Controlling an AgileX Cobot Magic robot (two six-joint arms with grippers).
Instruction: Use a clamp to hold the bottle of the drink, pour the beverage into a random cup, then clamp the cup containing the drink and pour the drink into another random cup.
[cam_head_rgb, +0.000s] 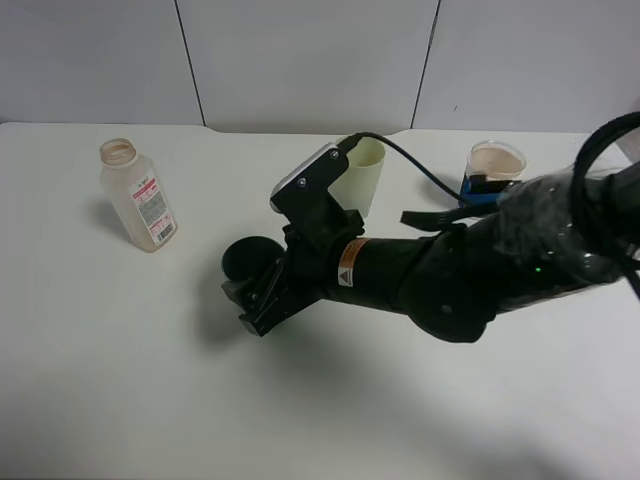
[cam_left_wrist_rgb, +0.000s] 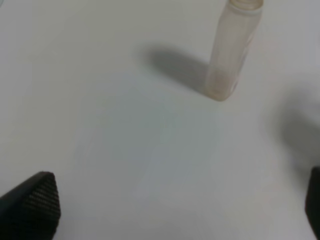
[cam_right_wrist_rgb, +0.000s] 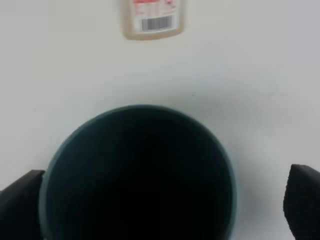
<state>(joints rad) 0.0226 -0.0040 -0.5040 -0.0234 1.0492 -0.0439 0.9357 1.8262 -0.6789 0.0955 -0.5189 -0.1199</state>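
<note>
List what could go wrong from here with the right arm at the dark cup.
1. The right gripper stands open around the dark teal cup; closing off-centre could tip it.
2. The pale green cup stands close behind the right arm; a careless lift might knock it.
3. The uncapped bottle stands nearby and could be toppled by a wide swing.

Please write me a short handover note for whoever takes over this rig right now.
Right gripper: open, jaws standing either side of the dark teal cup, not clamping it.
Left gripper: open, empty, over bare table, facing the bottle.
Bottle: upright, uncapped, far left, looks nearly empty.
Pale green tumbler: upright behind the right arm; contents hidden.
Blue-sleeved white cup: back right.
Done: cannot confirm; the teal cup's inside is too dark to show liquid.
Left: check both cups; if the teal one holds the drink, clamp it and pour into the pale green tumbler.
</note>
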